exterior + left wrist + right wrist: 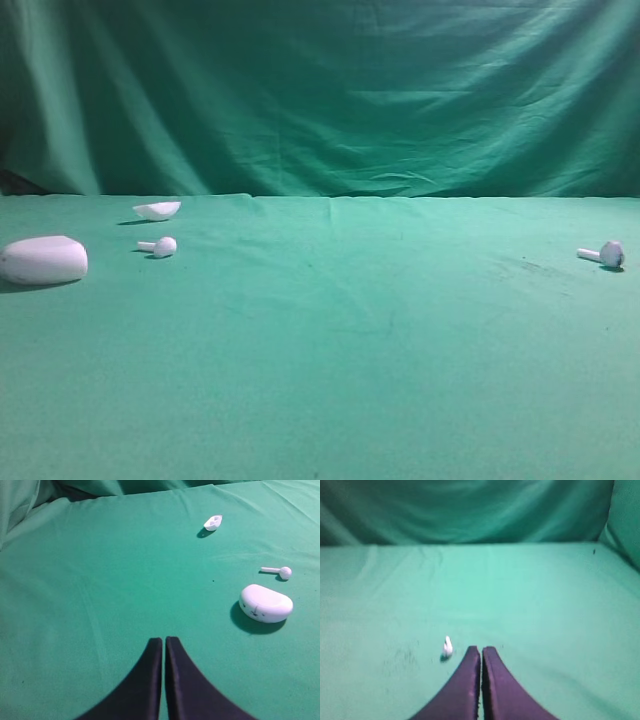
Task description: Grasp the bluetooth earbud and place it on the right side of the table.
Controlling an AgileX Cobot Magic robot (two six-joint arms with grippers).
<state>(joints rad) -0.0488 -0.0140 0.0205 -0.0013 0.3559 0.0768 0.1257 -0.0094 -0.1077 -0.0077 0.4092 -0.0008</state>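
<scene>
The bluetooth earbud point(603, 254), tiny and white with a greyish head, lies on the green table point(330, 340) at the far right. In the right wrist view the earbud point(447, 647) rests on the cloth just left of my right gripper point(481, 650), apart from it. That gripper is shut with nothing between its fingers. My left gripper point(164, 640) is also shut and empty, hovering over bare cloth left of the case. Neither gripper shows in the exterior view.
A white pebble-shaped case point(43, 260) sits at the far left, also in the left wrist view point(266, 603). A second white earbud point(158, 246) and a small white shell-like piece point(157, 210) lie near it. A green curtain point(320, 90) backs the table.
</scene>
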